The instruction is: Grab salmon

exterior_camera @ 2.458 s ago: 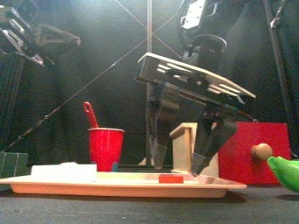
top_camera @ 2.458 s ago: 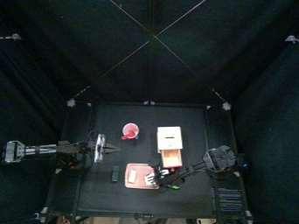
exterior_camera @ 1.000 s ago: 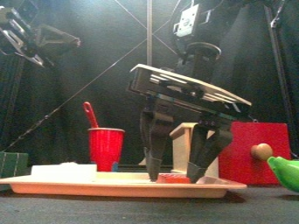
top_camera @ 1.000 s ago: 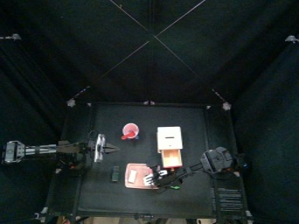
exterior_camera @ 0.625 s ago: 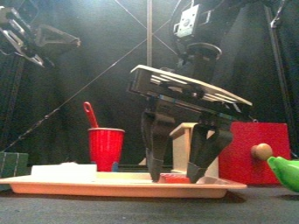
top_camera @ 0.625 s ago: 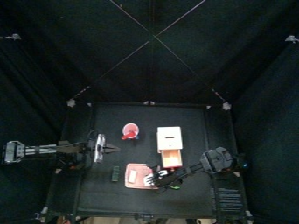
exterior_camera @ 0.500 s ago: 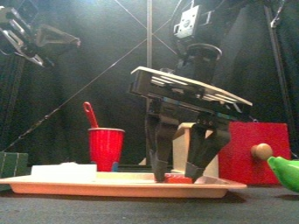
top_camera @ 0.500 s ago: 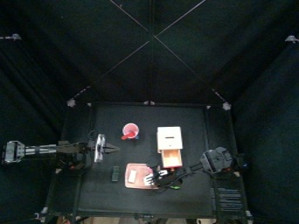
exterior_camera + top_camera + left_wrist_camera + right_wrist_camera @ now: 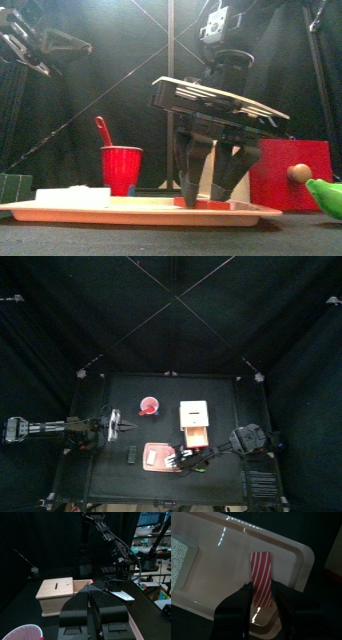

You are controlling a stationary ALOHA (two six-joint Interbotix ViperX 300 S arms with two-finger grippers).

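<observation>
Right gripper (image 9: 263, 587): reaches down into a shallow pale-pink tray (image 9: 298, 557) at the front of the black table (image 9: 120, 391), its jaws spread a little and standing one on each side of the salmon. Salmon (image 9: 261, 574): a small red strip with thin white stripes, lying flat on the tray floor near one end of the tray. Its near end sits between the two jaw tips and the rest runs out beyond them. The jaws stand close against its long edges, and it rests on the tray, not lifted. From the front, only a low red sliver of it (image 9: 187, 203) shows between the jaw tips at the tray's rim. Also on the tray: a pale speckled block (image 9: 181, 559), well apart from the salmon at the other end. Behind the tray: a red cup (image 9: 122, 168) and a tan box (image 9: 57, 594) with a slot in its lid. Left gripper (image 9: 90, 594): held off at the left side of the table, away from the tray, jaws pressed together on nothing.
</observation>
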